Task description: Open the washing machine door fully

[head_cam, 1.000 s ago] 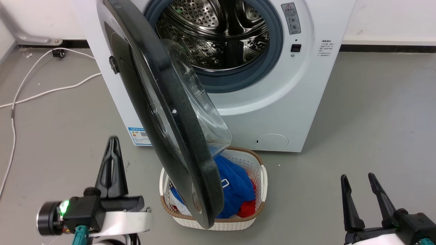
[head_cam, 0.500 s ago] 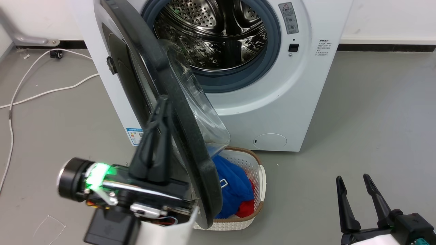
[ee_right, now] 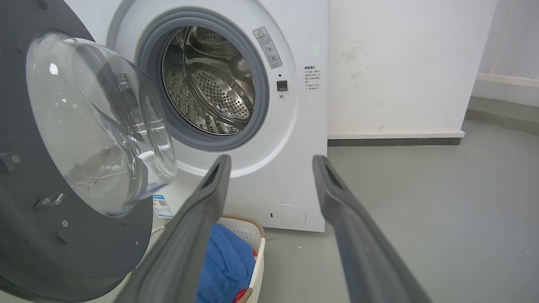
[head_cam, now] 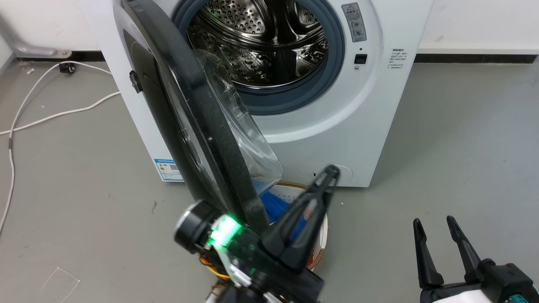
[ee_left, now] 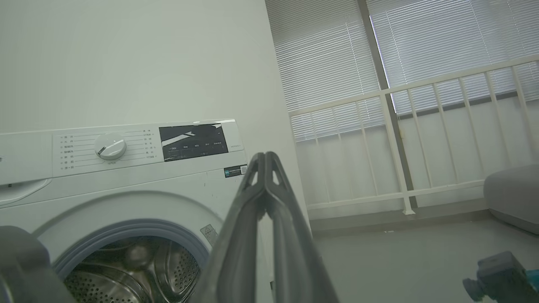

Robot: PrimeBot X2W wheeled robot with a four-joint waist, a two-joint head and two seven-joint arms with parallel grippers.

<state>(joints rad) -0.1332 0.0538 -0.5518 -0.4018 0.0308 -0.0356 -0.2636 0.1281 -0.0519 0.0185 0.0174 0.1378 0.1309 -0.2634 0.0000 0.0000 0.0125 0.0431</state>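
The white washing machine [head_cam: 345, 126] [ee_left: 139, 185] [ee_right: 294, 139] stands against the wall, its steel drum [head_cam: 261, 42] exposed. The washing machine door [head_cam: 189, 113] [ee_right: 63, 168], a black ring around a clear glass bowl, hangs about half open, edge-on toward me. My left gripper [head_cam: 330, 171] [ee_left: 265, 158] is shut and holds nothing; it sits low in the head view, just right of the door's lower edge, fingers pointing up toward the machine front. My right gripper [head_cam: 433, 221] [ee_right: 271, 158] is open at the lower right, clear of the door.
A white woven basket [head_cam: 322, 223] [ee_right: 248, 235] with blue and red clothes sits on the floor under the door. White cables [head_cam: 50, 113] trail over the grey floor at the left. A white railing [ee_left: 421, 139] and blinds stand right of the machine.
My left arm has swung from the door's left side across the front to its right side, staying shut. The door and right gripper have barely moved; the camera shifted slightly.
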